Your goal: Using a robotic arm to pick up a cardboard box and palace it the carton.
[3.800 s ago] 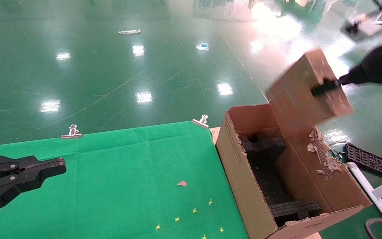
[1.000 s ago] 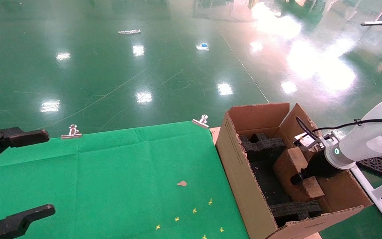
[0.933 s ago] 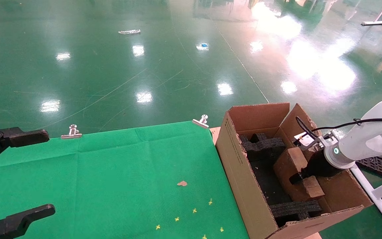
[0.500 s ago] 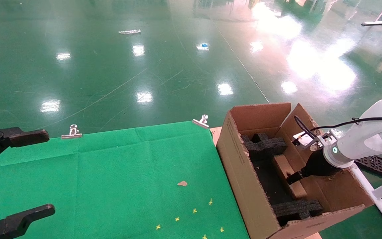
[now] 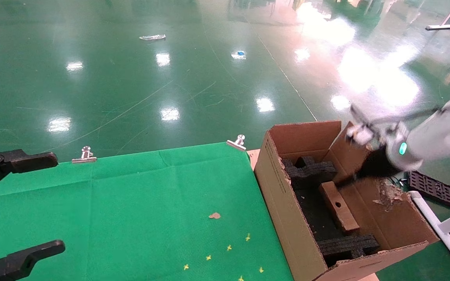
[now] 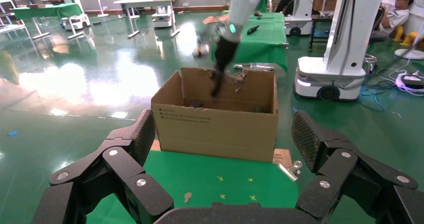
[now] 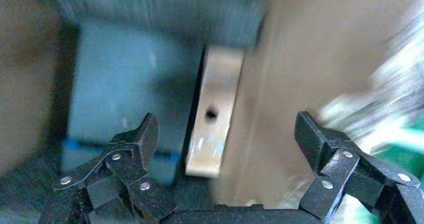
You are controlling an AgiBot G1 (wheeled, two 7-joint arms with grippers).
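Observation:
The cardboard box [image 5: 338, 207] stands on edge inside the carton [image 5: 283, 199], between the black foam inserts [image 5: 311, 170], its round hole facing up. My right gripper [image 5: 361, 176], on the white arm [image 5: 432, 142], is open and empty, inside the carton at its far right side. In the right wrist view the box [image 7: 212, 139] lies below and apart from the open right gripper [image 7: 227, 126]. My left gripper [image 5: 59, 201] is open and empty over the table's left edge. In the left wrist view the left gripper [image 6: 223, 139] faces the carton [image 6: 215, 126].
The green cloth table [image 5: 139, 203] carries two binder clips [image 5: 85, 155] [image 5: 237, 143], a cardboard scrap [image 5: 214, 215] and yellow marks. A black tray [image 5: 434, 189] and a white pipe frame [image 5: 436, 222] lie right of the carton. Another robot base [image 6: 330, 78] stands beyond it.
My right gripper lowered the cardboard box into the carton, let go of it and is still inside the carton. The box now stands between the foam inserts. My left gripper opened earlier and has stayed still.

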